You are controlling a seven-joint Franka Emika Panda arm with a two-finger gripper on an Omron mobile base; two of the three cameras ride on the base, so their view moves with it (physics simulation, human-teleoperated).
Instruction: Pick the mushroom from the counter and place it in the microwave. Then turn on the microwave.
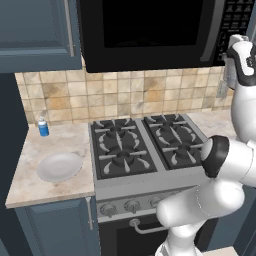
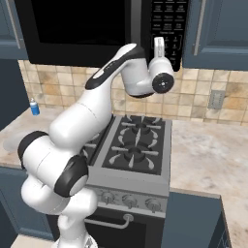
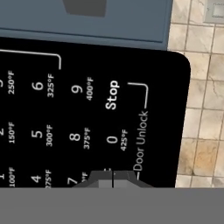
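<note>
The arm is raised to the microwave (image 1: 150,30), which hangs above the stove (image 1: 145,145), and the hand (image 2: 158,42) sits right at the keypad (image 2: 169,24) on the microwave's right side. In the hand view the two fingertips (image 3: 113,179) are pressed together with nothing between them, pointing at the keypad's lower rows, near the "0" and "Door Unlock" labels; the "Stop" key (image 3: 112,95) lies a little further off. Whether the tips already touch the panel I cannot tell.

The microwave door looks shut in both base views, its dark glass giving no view inside. The mushroom is nowhere to be seen on the bench (image 1: 30,180): left of the stove there is a white plate (image 1: 59,166) and, further back by the tiled wall, a small blue bottle (image 1: 43,127).

Judging from this, the first half of the task seems done: the mushroom is most likely inside behind the closed door, though the pictures cannot confirm it. What is left is the second half, pressing the start control. The start key is right at the fingertips, mostly hidden by them in the hand view, so the hand need only push in.
</note>
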